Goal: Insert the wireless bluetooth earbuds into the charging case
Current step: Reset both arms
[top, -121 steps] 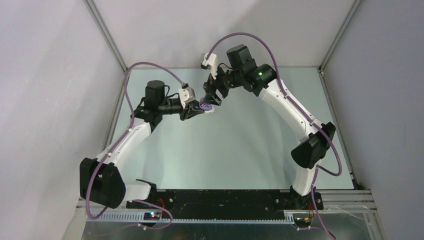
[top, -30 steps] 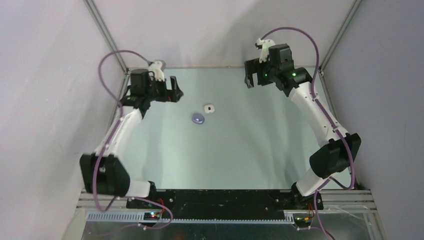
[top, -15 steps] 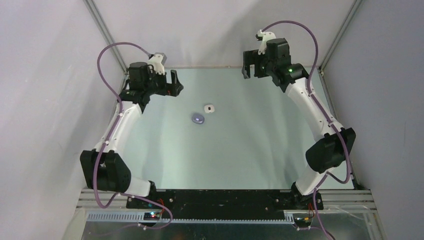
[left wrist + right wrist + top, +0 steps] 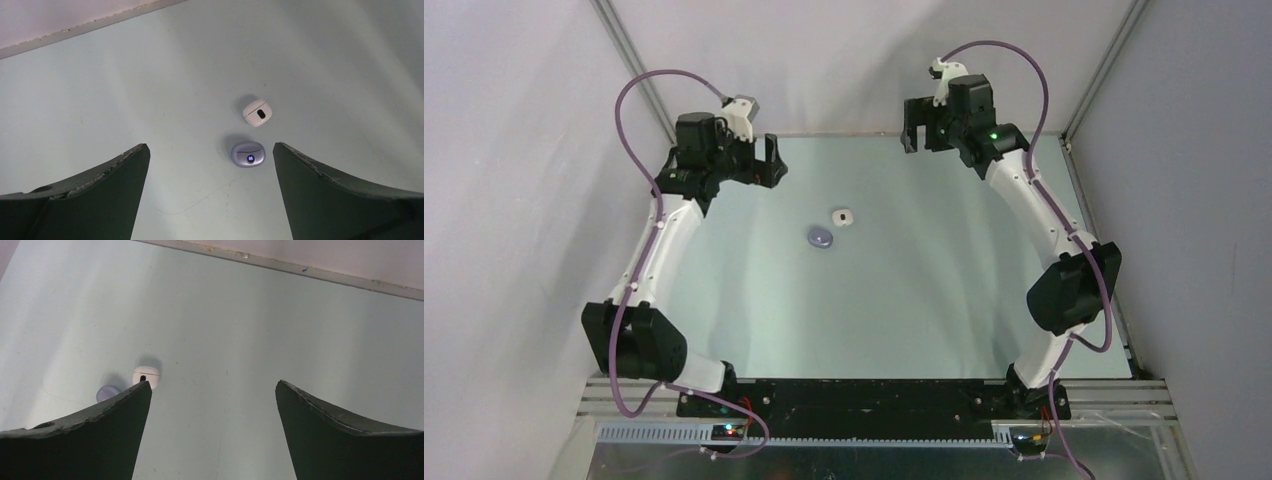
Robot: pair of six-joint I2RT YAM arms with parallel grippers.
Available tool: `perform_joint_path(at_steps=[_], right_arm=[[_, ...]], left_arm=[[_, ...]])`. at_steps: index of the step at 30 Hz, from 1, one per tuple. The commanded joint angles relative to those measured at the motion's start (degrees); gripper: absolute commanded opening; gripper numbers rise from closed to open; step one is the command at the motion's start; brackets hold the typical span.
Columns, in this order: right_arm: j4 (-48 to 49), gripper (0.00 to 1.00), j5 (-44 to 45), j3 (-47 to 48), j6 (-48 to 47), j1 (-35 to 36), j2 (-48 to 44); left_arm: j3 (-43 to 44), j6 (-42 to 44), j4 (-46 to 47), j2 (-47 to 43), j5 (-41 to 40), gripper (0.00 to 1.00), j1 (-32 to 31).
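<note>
Looking from the top external view, the left gripper (image 4: 772, 165) is seen raised at the far-left part of the table (image 4: 924, 290), jaws spread wide, nothing held. The right gripper (image 4: 911, 130) is seen raised at the far edge on the right side, jaws also wide apart, nothing held. Two small cases are seen on the table between the arms, well apart from both grippers: a purple charging case (image 4: 820, 237) and, just beyond it and slightly to the right, a white charging case (image 4: 842, 216). They are near each other but not touching. No earbuds can be made out; too small or hidden.

Left wrist view: the left gripper (image 4: 210, 146) is shown fully open and empty. The purple charging case (image 4: 248, 154) is seen lid shut, a small lit spot on its front. The white charging case (image 4: 258, 112) is seen beyond it, also shut.

Right wrist view: the right gripper (image 4: 213, 384) is shown fully open and empty. The white charging case (image 4: 146, 376) is partly covered by the left-hand finger in frame; the purple charging case (image 4: 107, 392) is only partly seen beside it.
</note>
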Motion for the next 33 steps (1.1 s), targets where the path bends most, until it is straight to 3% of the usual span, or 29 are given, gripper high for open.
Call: perform_joint_path(at_steps=[1,4,16,33], right_arm=[[0.86,0.99,3.19,2.50,-1.13,-0.13,-1.34],[-0.23,0.99,4.45,0.85,-1.69,-0.57,-2.71],[4.01,0.99,5.17,-10.32,-3.05,-1.20,-10.63],[2.54,0.99,8.23,-11.01,-0.82,-1.22,-11.74]], left_arm=[[3.01,-6.94,1.76,0.04,0.76,1.00,0.65],[1.77,-11.12,4.88,-1.76,-1.27,1.00,0.62],[-2.22,-6.39,8.04,-3.90,-2.08,1.00,0.61],[-2.30,-9.12,6.08,-3.84,-0.77,1.00,0.67]])
